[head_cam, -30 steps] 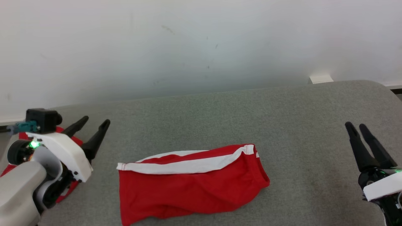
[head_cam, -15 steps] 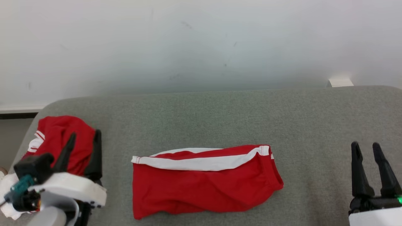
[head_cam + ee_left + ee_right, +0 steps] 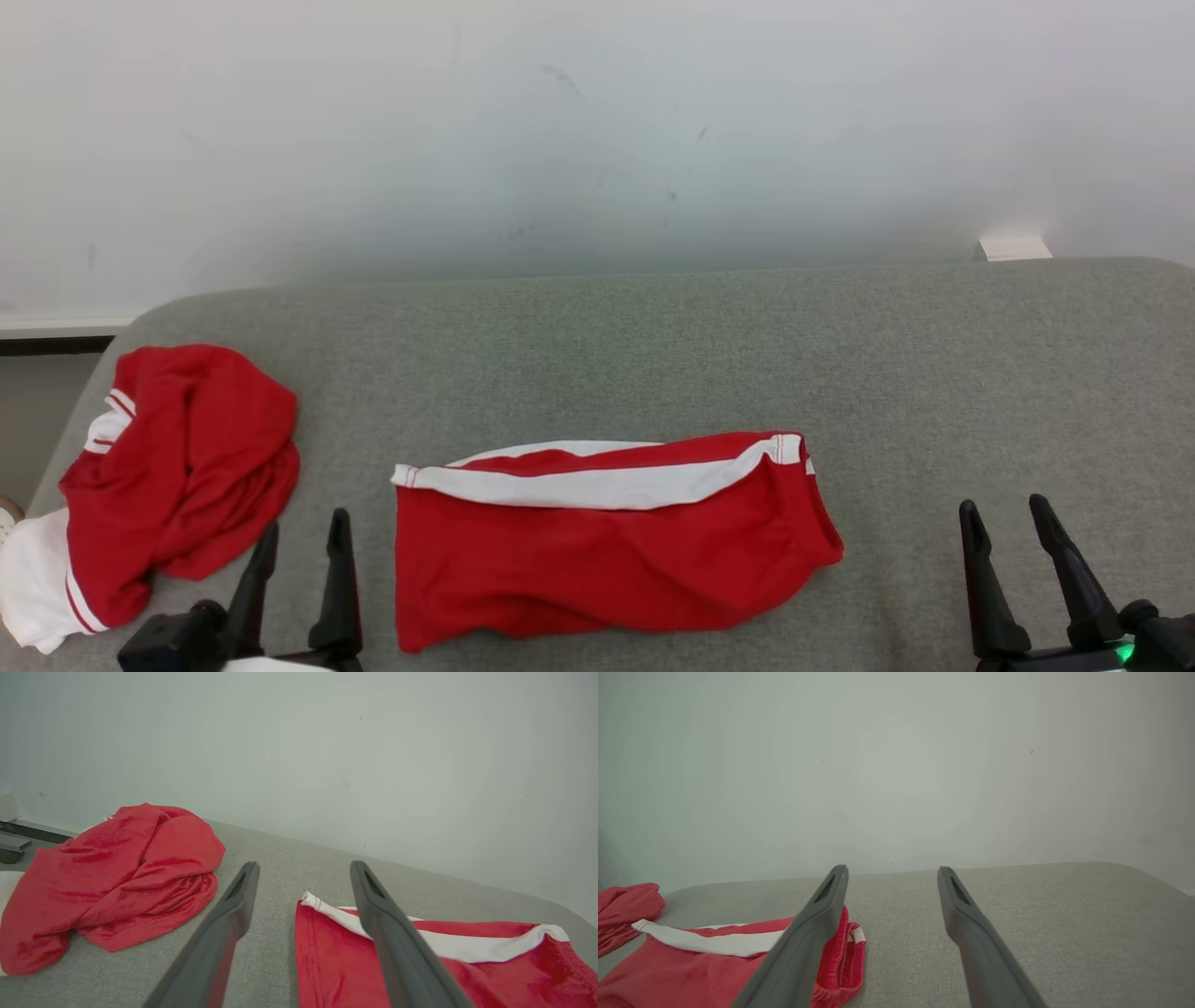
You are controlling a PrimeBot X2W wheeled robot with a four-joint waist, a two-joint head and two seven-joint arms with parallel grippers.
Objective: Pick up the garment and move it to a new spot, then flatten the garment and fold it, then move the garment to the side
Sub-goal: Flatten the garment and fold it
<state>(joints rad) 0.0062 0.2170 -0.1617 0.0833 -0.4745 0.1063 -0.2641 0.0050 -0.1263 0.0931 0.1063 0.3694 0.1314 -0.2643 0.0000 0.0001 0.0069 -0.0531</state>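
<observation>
A red garment (image 3: 607, 551) with a white band lies flat and folded over in the middle of the grey padded surface (image 3: 653, 355). It also shows in the left wrist view (image 3: 327, 961) and the right wrist view (image 3: 691, 970). A second red and white garment (image 3: 177, 467) sits crumpled at the far left (image 3: 121, 872) (image 3: 626, 905). My left gripper (image 3: 303, 523) (image 3: 303, 865) is open at the bottom edge, between the two garments, touching neither. My right gripper (image 3: 1002, 506) (image 3: 892, 870) is open over bare padding to the right of the flat garment.
A pale wall (image 3: 597, 140) rises directly behind the padded surface. The surface's rounded left corner (image 3: 121, 336) drops off just behind the crumpled garment. A small white block (image 3: 1013, 247) sits at the back right edge.
The camera shifted early on. Both arms drew back toward the bottom of the head view; the left gripper came off the crumpled garment, now fully uncovered. Neither garment moved.
</observation>
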